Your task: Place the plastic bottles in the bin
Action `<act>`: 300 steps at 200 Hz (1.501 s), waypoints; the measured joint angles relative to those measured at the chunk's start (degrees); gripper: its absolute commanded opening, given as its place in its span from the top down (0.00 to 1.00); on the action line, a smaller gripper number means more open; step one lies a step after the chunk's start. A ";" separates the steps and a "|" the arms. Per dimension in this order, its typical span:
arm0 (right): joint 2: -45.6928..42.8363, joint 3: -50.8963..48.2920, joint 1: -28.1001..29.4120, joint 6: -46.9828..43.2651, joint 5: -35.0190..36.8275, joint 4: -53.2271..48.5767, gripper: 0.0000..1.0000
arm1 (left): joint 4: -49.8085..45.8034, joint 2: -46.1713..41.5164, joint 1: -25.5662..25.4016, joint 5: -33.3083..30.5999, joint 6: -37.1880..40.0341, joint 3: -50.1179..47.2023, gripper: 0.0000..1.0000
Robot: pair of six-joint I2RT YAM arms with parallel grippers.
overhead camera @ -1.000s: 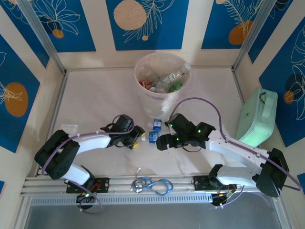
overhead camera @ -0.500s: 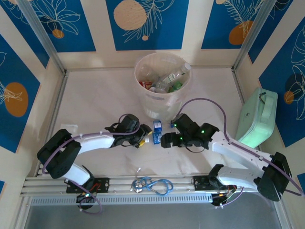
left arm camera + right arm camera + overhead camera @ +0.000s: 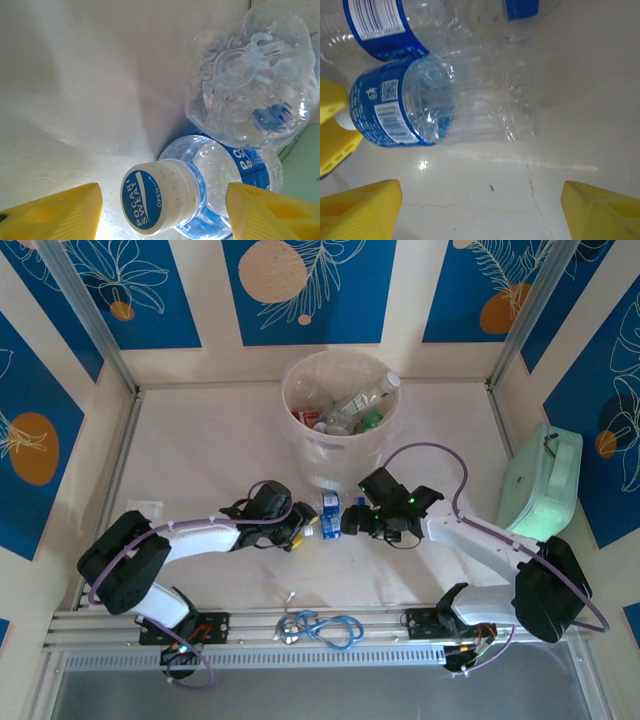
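Two clear plastic bottles (image 3: 327,515) with blue labels lie side by side on the table just in front of the cream-white bin (image 3: 305,445), which holds several bottles (image 3: 350,408). My left gripper (image 3: 300,530) is open. Its yellow fingers (image 3: 55,215) stand either side of the nearer bottle's blue-and-white cap (image 3: 155,197), with gaps on both sides. The other bottle (image 3: 250,85) shows base-on beyond it. My right gripper (image 3: 348,520) faces the bottles from the right. In the wrist view the right gripper (image 3: 480,210) is open with bare table between its fingers, just short of a lying bottle (image 3: 445,110).
A mint-green case (image 3: 540,485) leans at the right wall. A blue cable loop (image 3: 325,628) lies on the near rail between the arm bases. Blue-patterned walls close in the table's back and sides. A small white scrap (image 3: 145,506) lies at the left.
My left gripper has slid right until its fingers flank the bottle's cap. My right arm has lowered and turned its gripper, still facing the two bottles from the right.
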 measured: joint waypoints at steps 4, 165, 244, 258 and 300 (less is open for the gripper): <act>0.33 0.00 -0.15 0.07 -0.22 0.46 0.17 | 0.13 0.02 -0.02 0.00 -0.22 0.00 0.36; 4.55 0.63 2.38 1.40 -4.74 3.65 0.38 | 10.71 6.99 -0.04 1.27 -6.34 0.00 0.68; -10.23 0.92 1.77 4.44 -1.68 -3.52 0.35 | 11.06 6.21 -0.04 1.46 -5.84 -0.37 0.76; -12.37 0.92 -1.11 4.39 -1.70 -5.01 0.35 | 10.14 4.85 -0.04 1.68 -4.94 -0.61 0.77; -16.63 1.07 -5.55 3.19 -1.18 -10.58 0.34 | 3.89 -4.61 -0.04 2.58 -0.76 -1.90 0.77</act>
